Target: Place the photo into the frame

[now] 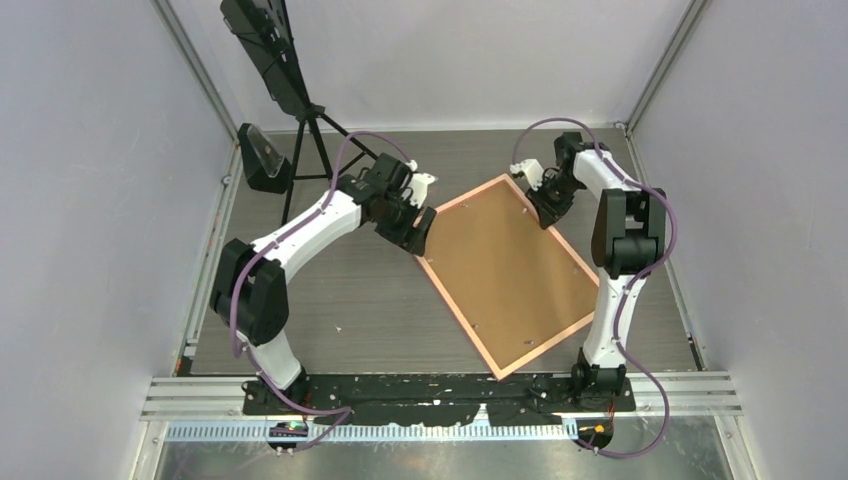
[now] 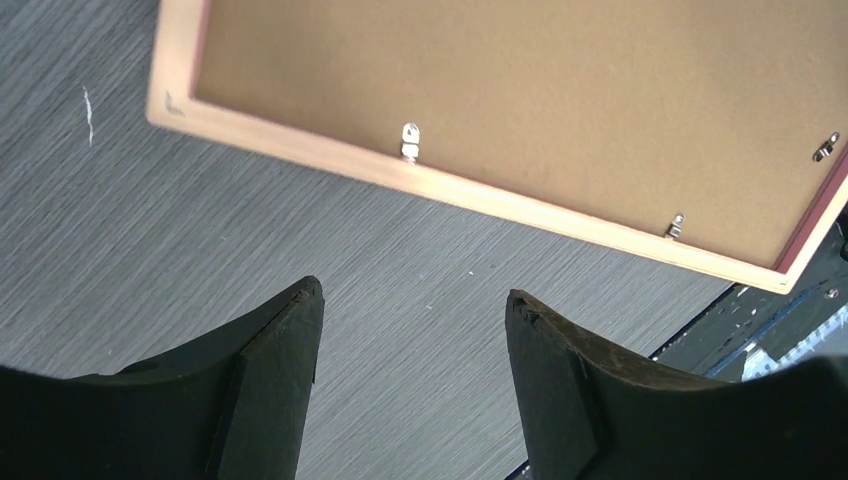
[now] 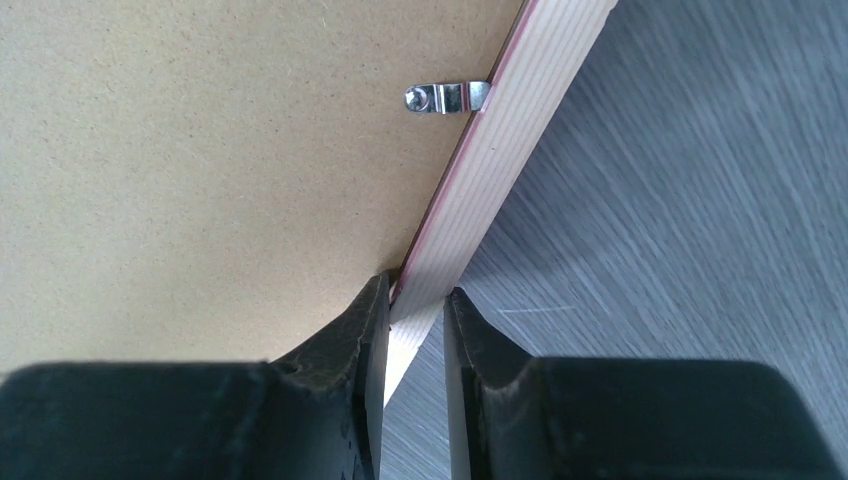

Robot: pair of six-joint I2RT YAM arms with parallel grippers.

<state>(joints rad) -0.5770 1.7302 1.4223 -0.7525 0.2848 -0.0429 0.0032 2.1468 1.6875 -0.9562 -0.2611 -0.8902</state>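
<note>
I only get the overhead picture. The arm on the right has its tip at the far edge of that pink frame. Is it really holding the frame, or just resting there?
Observer: It is holding the frame. Its wrist camera shows the right fingers pinched on the frame rail, one on the brown backing board side and one outside.
Visitor: And the other arm, is it holding anything?
Observer: No. The left fingers stand wide apart with nothing between them, above the table just short of the frame's corner.
Visitor: What keeps the brown board in place?
Observer: Small metal tabs reach from the rail over the board's edge.
</note>
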